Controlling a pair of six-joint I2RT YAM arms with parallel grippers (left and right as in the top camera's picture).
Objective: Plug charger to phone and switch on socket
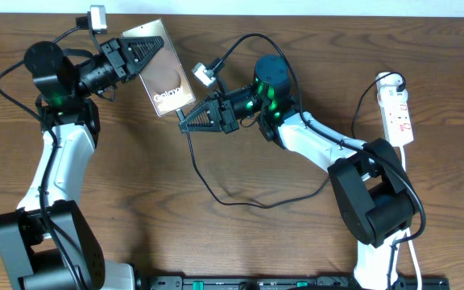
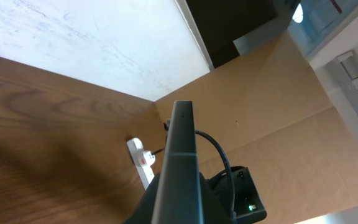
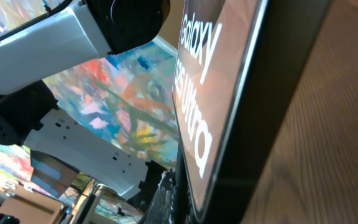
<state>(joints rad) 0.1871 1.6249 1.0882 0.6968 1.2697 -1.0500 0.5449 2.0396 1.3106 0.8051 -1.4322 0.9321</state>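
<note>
The left gripper [image 1: 145, 50], in the upper left of the overhead frame, is clenched on the top end of the phone [image 1: 170, 80], holding it at a slant over the table [image 1: 151, 225] with its "Galaxy" lettering showing. The right gripper [image 1: 184, 124], just left of centre, has its 2 fingers drawn together on the end of the charger [image 1: 216, 198], right at the phone's lower edge (the plug tip is hidden, so contact with the port cannot be told). The black cable loops down through mid-frame. The socket [image 1: 398, 109] lies at the far right edge, well apart from both grippers
</note>
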